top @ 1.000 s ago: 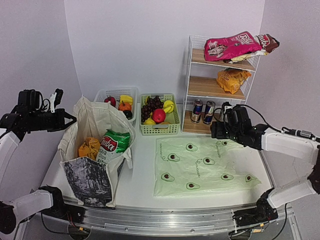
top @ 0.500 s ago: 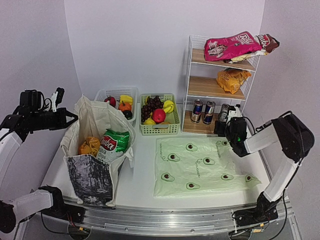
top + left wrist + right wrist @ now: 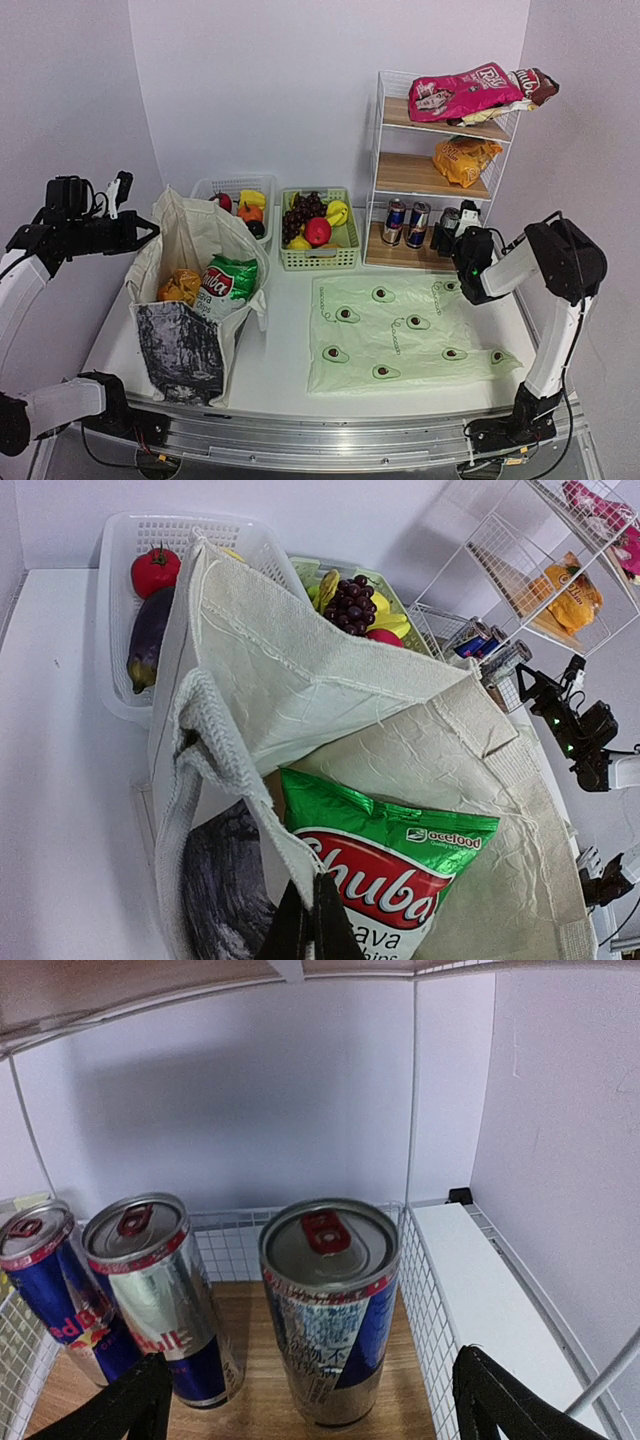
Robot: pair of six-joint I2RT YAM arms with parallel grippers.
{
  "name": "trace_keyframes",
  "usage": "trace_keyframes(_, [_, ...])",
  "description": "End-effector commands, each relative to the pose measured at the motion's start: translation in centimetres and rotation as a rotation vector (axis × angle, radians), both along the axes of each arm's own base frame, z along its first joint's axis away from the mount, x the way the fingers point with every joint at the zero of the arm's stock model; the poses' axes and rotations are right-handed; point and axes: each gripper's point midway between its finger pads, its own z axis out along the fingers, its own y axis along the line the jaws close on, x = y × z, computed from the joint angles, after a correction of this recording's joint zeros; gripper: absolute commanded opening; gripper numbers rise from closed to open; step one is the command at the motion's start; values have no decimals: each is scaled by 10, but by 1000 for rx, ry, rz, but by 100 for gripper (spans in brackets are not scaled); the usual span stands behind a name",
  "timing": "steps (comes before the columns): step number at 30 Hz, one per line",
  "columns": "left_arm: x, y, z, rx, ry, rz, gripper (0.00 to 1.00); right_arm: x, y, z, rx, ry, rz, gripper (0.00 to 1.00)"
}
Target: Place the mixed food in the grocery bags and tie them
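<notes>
Right arm (image 3: 520, 262) swung in to white wire rack (image 3: 400, 175); right fingers (image 3: 135, 1400) spread before slim blue-silver drink can (image 3: 328, 1310), frame centre, bottom shelf. Can likely light, rigid, slick: grip mid-body. Left fingers (image 3: 310, 925) pressed together, pinching beige canvas tote (image 3: 330, 680) rim, left side.

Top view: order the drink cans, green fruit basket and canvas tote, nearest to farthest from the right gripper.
1. The drink cans, on the shelf, just ahead of the right gripper.
2. The green fruit basket, left of the shelf.
3. The canvas tote, far left.
</notes>
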Motion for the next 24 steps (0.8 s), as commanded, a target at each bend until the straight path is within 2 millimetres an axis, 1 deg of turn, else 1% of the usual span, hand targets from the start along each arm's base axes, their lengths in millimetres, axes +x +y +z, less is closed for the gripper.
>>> trace_keyframes(1, [13,0,21,6,-96,2,0,15,-2,14,4,-67,-11,95])
trace_keyframes(5, [13,-1,25,7,-105,-6,0,25,-6,19,-1,-87,-25,96])
trace_keyframes(10, [13,-2,27,1,-107,-14,0,32,-22,20,1,-103,-74,96])
trace_keyframes(14, [13,-3,29,-2,-110,-20,0,37,-19,22,-11,-109,-43,96])
trace_keyframes(24, [14,-5,28,-1,-106,-34,0,53,-20,23,-28,-126,-56,97])
